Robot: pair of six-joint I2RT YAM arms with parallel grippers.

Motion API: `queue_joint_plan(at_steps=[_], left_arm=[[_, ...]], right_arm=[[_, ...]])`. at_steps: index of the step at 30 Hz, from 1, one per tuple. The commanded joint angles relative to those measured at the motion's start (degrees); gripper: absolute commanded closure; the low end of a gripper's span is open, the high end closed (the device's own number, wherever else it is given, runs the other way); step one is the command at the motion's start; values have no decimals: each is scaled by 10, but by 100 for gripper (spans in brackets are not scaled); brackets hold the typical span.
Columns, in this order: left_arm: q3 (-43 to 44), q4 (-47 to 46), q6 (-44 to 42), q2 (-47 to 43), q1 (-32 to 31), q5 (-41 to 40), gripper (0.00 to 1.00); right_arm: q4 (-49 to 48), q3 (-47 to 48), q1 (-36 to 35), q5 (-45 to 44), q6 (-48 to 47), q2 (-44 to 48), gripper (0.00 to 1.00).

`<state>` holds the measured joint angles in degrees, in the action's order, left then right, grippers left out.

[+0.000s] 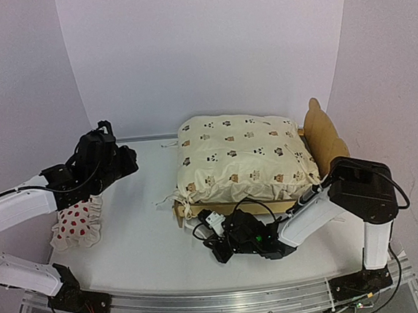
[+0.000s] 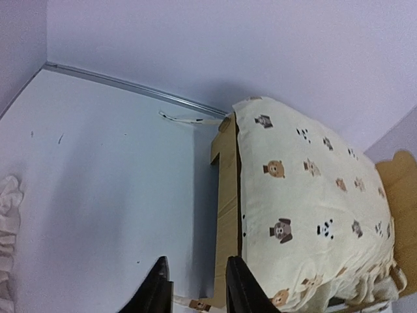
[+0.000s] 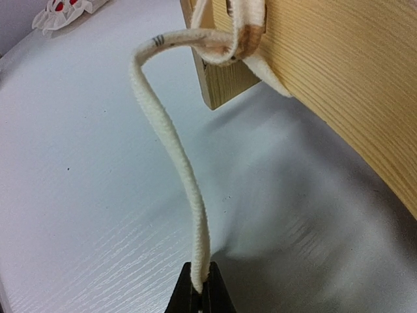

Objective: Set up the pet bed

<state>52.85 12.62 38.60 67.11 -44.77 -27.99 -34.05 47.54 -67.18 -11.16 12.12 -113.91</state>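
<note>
The right gripper (image 3: 199, 298) is clamped on a cream fabric tie cord (image 3: 174, 163) at a corner of the light plywood pet bed (image 1: 326, 137), which sits centre-right in the top view. The cream bear-print ruffled cushion (image 1: 238, 157) is seated on it. The left gripper (image 2: 199, 290) is parted and empty. The white red-spotted pillow (image 1: 78, 223) is not yet placed, and the tie is likely unfastened.

The cream cushion (image 1: 238, 157) is covering most of the pet bed (image 1: 326, 135), hiding its base and far rail. The left arm (image 1: 22, 202) is overlapping part of the spotted pillow (image 1: 77, 223). The wrist views' bottom edges are cutting off the left gripper (image 2: 199, 264) and the right gripper (image 3: 200, 290), which is showing only tips pinching a tie cord (image 3: 169, 150).
</note>
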Motion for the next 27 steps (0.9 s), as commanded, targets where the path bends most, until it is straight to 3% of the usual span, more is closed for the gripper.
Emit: queue_joint_plan(at_steps=[1,4,13,21,27], left_arm=[[10,30,-9,30,1,104,46],[-5,24,9,49,1,155,41],[-33,-12,114,84,7,227,49],[-147,-147,210,107,125,400,54],[-218,-277,294,140,171,467,48]], right_arm=[[36,6,-1,-16,-3,3,100],[43,-2,0,-18,-3,13,100],[84,-23,-1,-16,-3,31,100],[92,-31,-1,-15,0,35,100],[93,-25,0,-11,1,33,100]])
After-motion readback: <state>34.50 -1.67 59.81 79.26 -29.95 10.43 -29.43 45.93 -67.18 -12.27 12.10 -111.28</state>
